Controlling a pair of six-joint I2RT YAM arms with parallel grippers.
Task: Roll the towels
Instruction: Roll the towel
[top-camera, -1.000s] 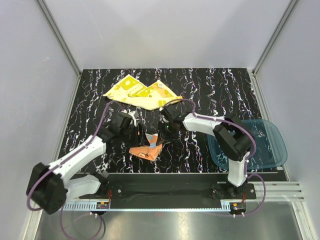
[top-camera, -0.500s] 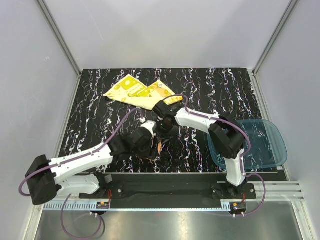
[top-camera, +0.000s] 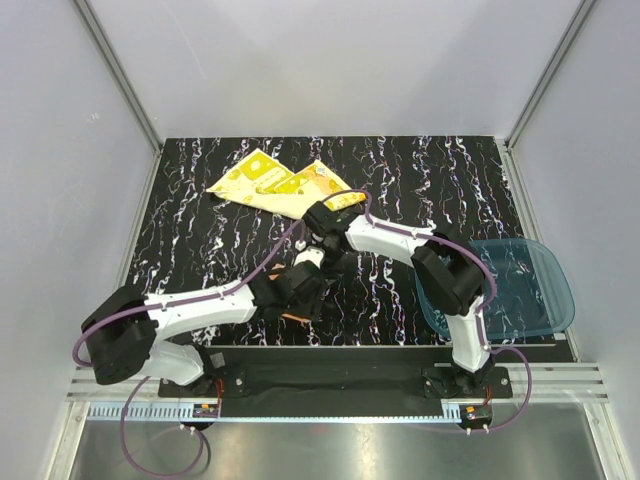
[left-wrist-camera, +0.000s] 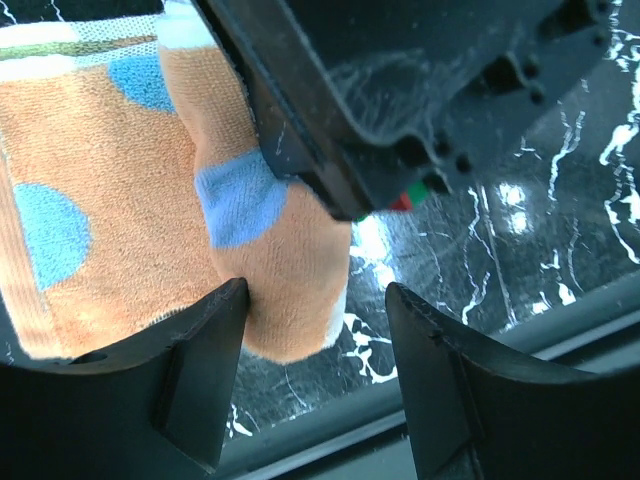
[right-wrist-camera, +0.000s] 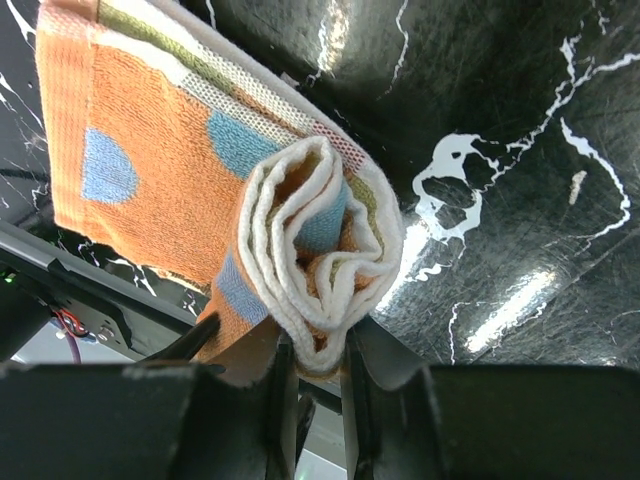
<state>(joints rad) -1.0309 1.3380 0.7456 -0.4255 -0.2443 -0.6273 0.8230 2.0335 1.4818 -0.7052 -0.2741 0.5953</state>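
The top camera hangs above and behind the arms, looking down and forward over the whole table. Each wrist camera looks out along its own fingers, very close to the orange towel: the left at its side, the right at its rolled end. All three views share that towel, though from above the arms mostly hide it.

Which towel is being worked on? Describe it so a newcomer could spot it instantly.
On the black marbled table, look near the front middle: the orange towel sits there, its rolled end pinched in the right hand. Unlike the yellow towel spread out farther back and the blue tray at the right, it is orange with light-blue dots.
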